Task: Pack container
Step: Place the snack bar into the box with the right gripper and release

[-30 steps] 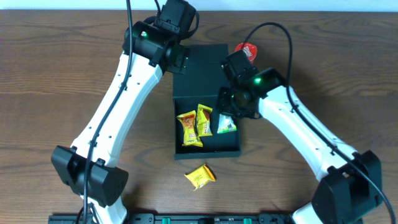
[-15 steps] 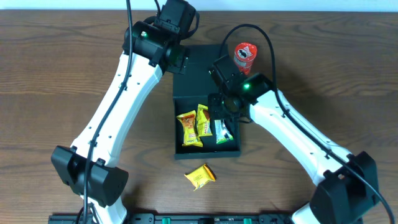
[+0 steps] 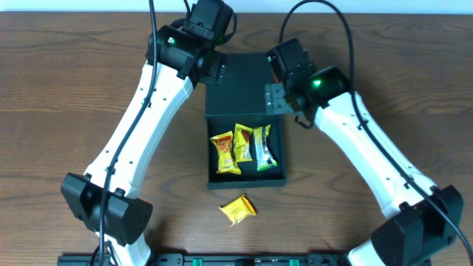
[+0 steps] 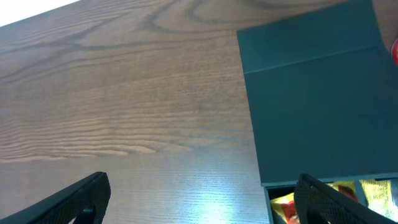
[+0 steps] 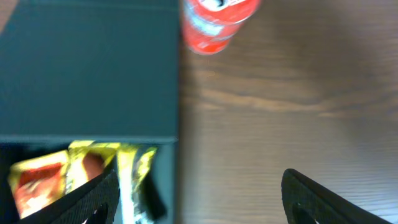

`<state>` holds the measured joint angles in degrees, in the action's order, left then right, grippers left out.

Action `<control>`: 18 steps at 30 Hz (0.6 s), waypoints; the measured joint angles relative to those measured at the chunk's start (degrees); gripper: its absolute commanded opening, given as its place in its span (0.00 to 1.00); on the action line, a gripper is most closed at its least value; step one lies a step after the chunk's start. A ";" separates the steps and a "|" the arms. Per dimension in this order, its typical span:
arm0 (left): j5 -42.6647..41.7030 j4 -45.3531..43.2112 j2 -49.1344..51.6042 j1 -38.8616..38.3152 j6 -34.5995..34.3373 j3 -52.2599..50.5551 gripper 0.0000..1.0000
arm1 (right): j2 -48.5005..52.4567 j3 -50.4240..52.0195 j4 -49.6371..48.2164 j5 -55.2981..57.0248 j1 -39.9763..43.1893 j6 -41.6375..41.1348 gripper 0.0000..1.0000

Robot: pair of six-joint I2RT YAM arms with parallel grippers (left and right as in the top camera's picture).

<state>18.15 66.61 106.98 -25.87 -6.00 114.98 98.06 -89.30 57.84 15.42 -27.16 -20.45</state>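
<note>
The left arm (image 3: 148, 111) and the right arm (image 3: 366, 144) were stretched forward.
They leaned toward each other; the left gripper (image 4: 202, 202) and the right gripper (image 5: 200, 199) looked down, each with fingers (image 4: 81, 198) wide apart, holding nothing.

Robotics laboratory: the left arm (image 3: 144, 111) and right arm (image 3: 369, 157), white-and-black and cabled, stood on a black rail (image 3: 244, 259) at the edge of a wood-grain bench (image 3: 52, 96) that carried a teal container (image 3: 238, 85).
</note>
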 measured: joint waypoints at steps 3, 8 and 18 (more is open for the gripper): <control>-0.02 -1.60 -0.02 0.00 -1.14 0.00 0.95 | 0.00 -0.02 -2.86 1.29 3.15 0.26 0.80; -1.33 -4.33 0.00 0.00 -3.23 0.00 0.95 | 0.52 -0.20 -9.99 1.01 8.92 0.81 0.79; -2.82 -5.55 0.00 0.00 -4.31 0.00 0.95 | 15.87 -14.49 -9.86 -5.09 11.28 0.02 0.83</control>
<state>15.33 61.06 106.98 -25.87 -10.31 114.98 113.93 -103.79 47.99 10.33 -15.88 -20.43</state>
